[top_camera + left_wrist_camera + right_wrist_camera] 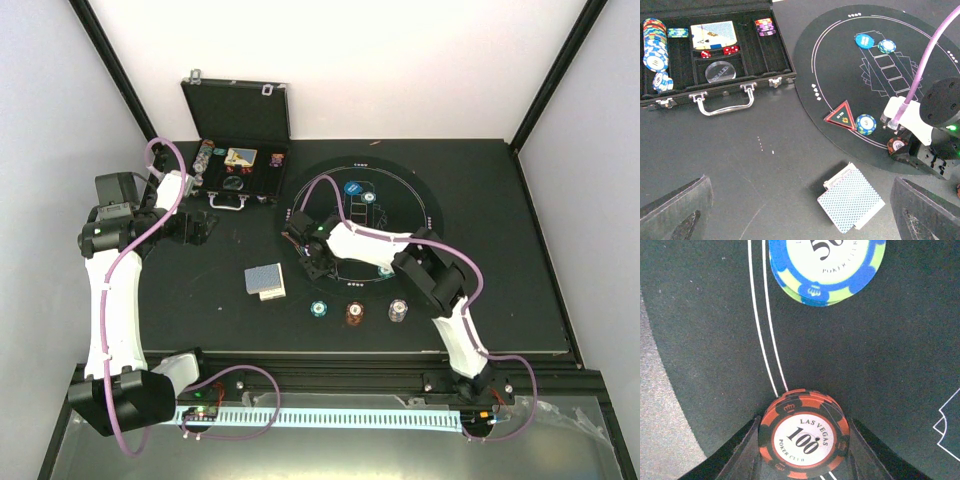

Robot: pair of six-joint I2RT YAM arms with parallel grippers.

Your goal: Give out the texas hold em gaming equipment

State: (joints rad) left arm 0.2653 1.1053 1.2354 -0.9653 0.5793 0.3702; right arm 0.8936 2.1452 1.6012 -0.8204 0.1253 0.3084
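Pinching round stripe-edged orange-black chip stack (804, 436) w/ right gripper (804, 442), half closed; left gripper (800, 212) wide open, empty.

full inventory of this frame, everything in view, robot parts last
table: 1, black, under everything
case: 1, black, open, far left; holds chip stacks, cards, red dice, clear disc
mat: 1, round, black with white outline, table centre
card deck: 1, blue-backed, on the table left of the mat
teal stack, red-brown stack, white stack: 3, a row on the table in front of the mat
blue disc: 1, mat's far side
teal chip: 1, beside the blue disc
triangle marker: 1, red, mat's near-left edge
blue-green chip: 1, beside the triangle marker
red-and-black stack: 1, on the mat's outline
left gripper: open, empty, above the table by the case
right gripper: closed on the red-and-black stack
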